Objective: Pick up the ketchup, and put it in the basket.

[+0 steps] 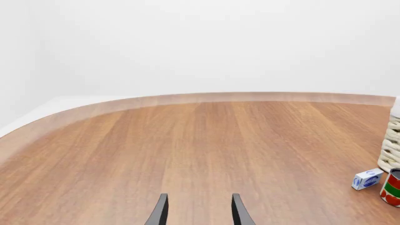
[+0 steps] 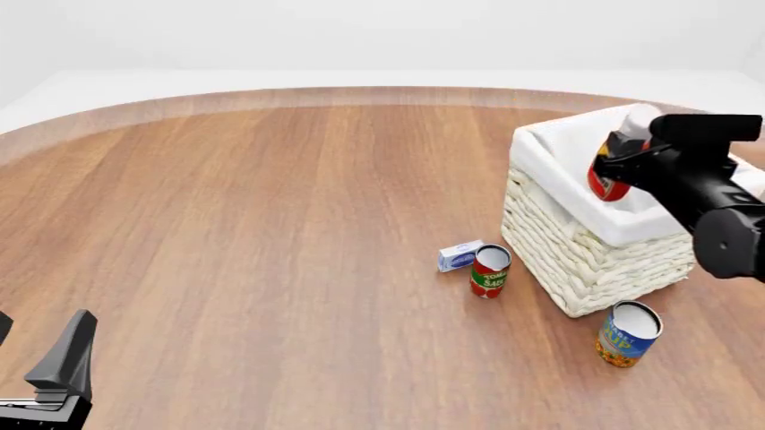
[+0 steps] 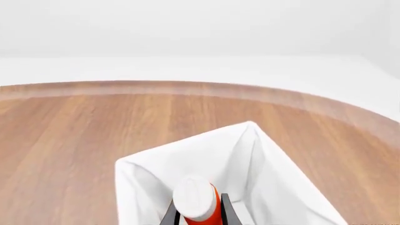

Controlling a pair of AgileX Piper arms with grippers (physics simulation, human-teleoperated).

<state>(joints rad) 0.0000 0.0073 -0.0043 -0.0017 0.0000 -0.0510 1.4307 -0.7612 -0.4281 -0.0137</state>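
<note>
The ketchup (image 2: 612, 176) is a red-orange bottle with a white cap, held tilted in my right gripper (image 2: 624, 161) over the inside of the basket (image 2: 574, 242). The basket is cream wicker with a white cloth liner, at the right of the table. In the right wrist view the ketchup (image 3: 198, 200) sits between the fingers of my right gripper (image 3: 198, 211), above the basket's liner (image 3: 250, 159). My left gripper (image 1: 198, 211) is open and empty, low over the bare table at the near left; it also shows in the front view (image 2: 48, 372).
A red-and-green tomato sauce can (image 2: 490, 271) and a small blue-and-white box (image 2: 459, 256) stand just left of the basket. A blue-and-yellow can (image 2: 628, 333) stands in front of it. The can (image 1: 392, 187) and box (image 1: 366, 179) show in the left wrist view.
</note>
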